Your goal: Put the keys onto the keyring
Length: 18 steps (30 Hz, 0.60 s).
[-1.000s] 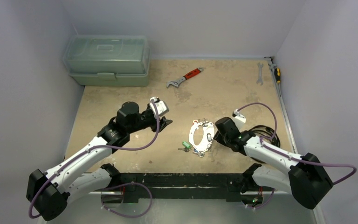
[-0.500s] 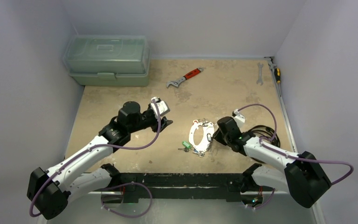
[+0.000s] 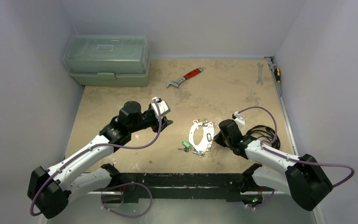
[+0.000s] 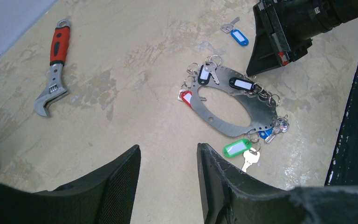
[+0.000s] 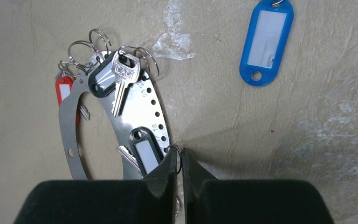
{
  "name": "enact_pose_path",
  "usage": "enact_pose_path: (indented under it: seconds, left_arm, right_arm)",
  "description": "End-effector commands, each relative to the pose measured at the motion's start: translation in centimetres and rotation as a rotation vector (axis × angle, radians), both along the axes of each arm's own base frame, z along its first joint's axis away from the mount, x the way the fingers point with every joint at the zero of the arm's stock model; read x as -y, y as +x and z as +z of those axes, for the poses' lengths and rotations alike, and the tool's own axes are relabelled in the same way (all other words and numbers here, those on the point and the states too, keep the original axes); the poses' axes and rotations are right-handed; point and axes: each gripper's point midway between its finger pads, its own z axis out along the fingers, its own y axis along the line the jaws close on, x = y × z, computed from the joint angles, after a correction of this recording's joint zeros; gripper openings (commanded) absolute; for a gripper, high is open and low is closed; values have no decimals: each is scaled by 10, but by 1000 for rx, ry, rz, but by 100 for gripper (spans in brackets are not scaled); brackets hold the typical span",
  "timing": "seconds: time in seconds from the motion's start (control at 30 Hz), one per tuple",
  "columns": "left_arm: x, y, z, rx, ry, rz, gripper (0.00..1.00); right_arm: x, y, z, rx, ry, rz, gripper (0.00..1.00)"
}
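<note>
Right claw (image 5: 178,161) has its black fingers drawn almost together at the outer rim of the keyring (image 5: 144,116). A small split ring (image 5: 179,150) of wire seems pinched in the thin slit between them, but how firm the hold is I cannot tell. Left claw (image 4: 168,149) hangs well apart from the keyring, about half open and with nothing in it. The keyring lies flat on the bench (image 3: 121,93), between the two claws.

I judge the task as more than half done. The keys (image 5: 121,84) with black, red and green tags appear hooked to the keyring by little wire rings. One key with a blue tag (image 5: 265,42) lies loose, near the keyring but not touching it, so it is left to attach.

The keyring is a flat oval band of dull steel, thin, with a row of small drilled holes. The tags are smooth glossy plastic with a pale window, and the keys are flat hard metal. The bench is beige, rough and blotchy, like worn stone
</note>
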Motion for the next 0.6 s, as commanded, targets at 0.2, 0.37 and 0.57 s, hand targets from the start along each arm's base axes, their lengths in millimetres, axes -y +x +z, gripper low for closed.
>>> enact_pose_path:
  seconds: [0.2,0.37,0.57]
  left_arm:
    - [7,1,22,30,-48,-16,45]
    - [7,1,25,40,-52,-20,45]
    - [6,-3,30,52,-63,-34,44]
  right_arm:
    - [-1,19,25,109,-24,25,0]
    - [-14,30,63,261,-13,154,0]
    - [-28,40,106,454,-25,298,0]
